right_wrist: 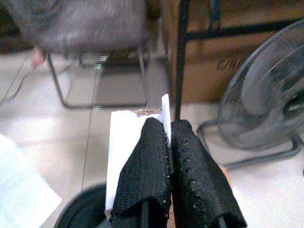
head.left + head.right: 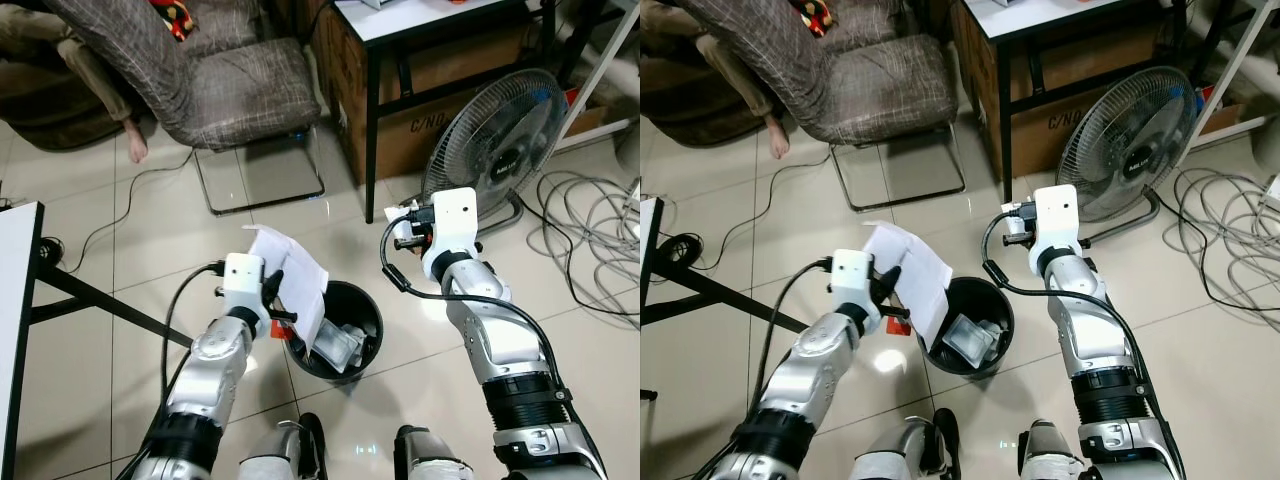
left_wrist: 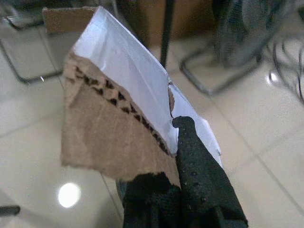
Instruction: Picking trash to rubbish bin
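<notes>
Left gripper pinches torn cardboard above bin rim, poised to drop | right gripper clamps a white scrap, probably paper, beside fan

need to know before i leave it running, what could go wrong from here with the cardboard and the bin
1. The white-faced cardboard sheet pinched by the left gripper looks wide next to the black bin's opening and sits over its near-left rim, so on release it may catch the rim or slide to the floor.
2. The right gripper pinches a small white scrap off to the bin's side; dropped there, it would probably miss.
3. The bin already holds trash, which could prop the sheet up.
</notes>
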